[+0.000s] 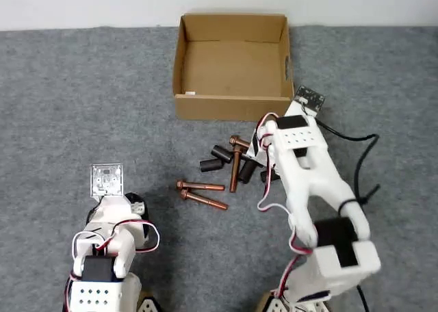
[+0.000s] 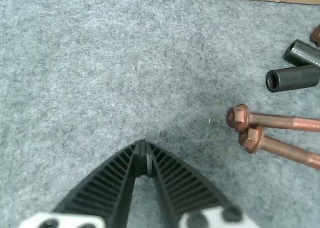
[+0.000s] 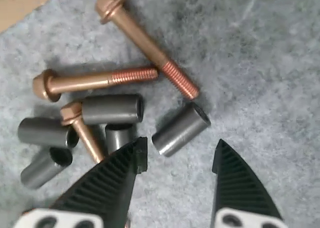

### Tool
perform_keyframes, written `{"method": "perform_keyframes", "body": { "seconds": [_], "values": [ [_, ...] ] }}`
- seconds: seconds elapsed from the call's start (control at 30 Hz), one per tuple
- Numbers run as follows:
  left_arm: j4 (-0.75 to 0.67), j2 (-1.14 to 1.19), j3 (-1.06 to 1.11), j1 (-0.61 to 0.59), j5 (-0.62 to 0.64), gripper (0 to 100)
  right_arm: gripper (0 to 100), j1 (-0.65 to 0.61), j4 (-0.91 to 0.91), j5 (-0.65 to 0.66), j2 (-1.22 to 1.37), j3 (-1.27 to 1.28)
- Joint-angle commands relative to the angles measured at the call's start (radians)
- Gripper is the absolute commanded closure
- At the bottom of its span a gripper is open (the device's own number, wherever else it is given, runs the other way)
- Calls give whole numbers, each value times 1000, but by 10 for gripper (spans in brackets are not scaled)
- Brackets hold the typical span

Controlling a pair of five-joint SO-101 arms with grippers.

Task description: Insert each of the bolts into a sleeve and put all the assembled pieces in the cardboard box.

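Note:
The open cardboard box stands at the back of the table with nothing inside. In front of it lie several copper bolts and dark sleeves in a loose pile. My right gripper is open and low over the pile, and one sleeve lies just beyond its fingertips. A bolt and another bolt lie farther off, near several more sleeves. My left gripper is shut on nothing above bare carpet. Two bolts lie side by side to one side of it, also seen as the pair.
The table is covered in grey carpet. A white wall edge runs along the back. The left arm stays near the front edge, well apart from the right arm. A black cable trails right of the right arm.

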Motion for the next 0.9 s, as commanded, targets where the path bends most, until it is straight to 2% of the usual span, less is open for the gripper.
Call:
{"method": "perform_keyframes", "body": {
  "seconds": [0.0,0.23,0.57,0.63,0.77,0.87],
  "values": [
    [6,-11,-5,-6,-5,995,800,-13,-16,-11,64,-78],
    [6,-11,-5,-6,-5,995,800,-15,-13,-12,193,-126],
    [6,-11,-5,-6,-5,995,802,-8,-15,-12,205,-126],
    [6,-11,-5,-6,-5,995,833,4,-15,-12,205,-126],
    [6,-11,-5,-6,-5,995,991,53,-15,-11,203,-126],
    [6,-11,-5,-6,-5,995,959,93,-7,-6,203,-126]
  ]
}}
